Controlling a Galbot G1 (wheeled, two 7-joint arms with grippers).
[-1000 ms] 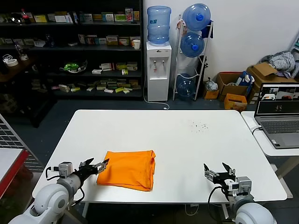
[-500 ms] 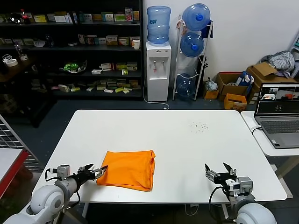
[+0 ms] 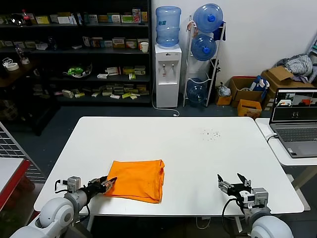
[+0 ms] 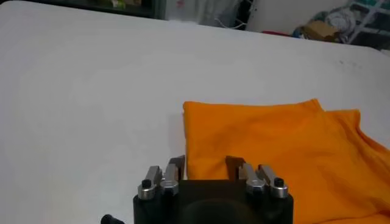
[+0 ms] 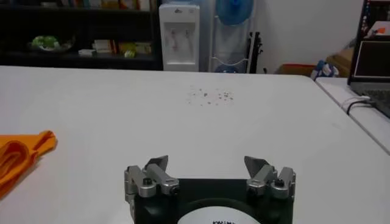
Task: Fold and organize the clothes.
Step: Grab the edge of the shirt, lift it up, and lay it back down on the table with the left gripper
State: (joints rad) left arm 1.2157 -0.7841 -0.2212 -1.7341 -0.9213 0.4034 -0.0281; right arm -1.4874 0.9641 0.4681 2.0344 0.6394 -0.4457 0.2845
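The clothes are one orange T-shirt (image 3: 136,179), folded into a rough rectangle on the white table (image 3: 198,158) near its front left. My left gripper (image 3: 108,184) lies low at the shirt's near-left corner. In the left wrist view, the left gripper (image 4: 205,163) has its jaws half narrowed. One fingertip (image 4: 233,163) is over the T-shirt (image 4: 274,146) and the other is over bare table just beyond the cloth's edge. A gap still shows between them and the cloth is not bunched. My right gripper (image 3: 233,181) rests open near the front right edge. In its wrist view the right gripper (image 5: 206,163) holds nothing.
An open laptop (image 3: 294,121) sits on a side table at the right. Dark specks (image 3: 212,133) dot the far part of the table. A wire rack (image 3: 12,148) stands off the table's left side. Shelves and water bottles stand far behind.
My left gripper has dropped lower and settled at the shirt's near-left corner. Its jaws have narrowed from wide open. The right arm has not moved.
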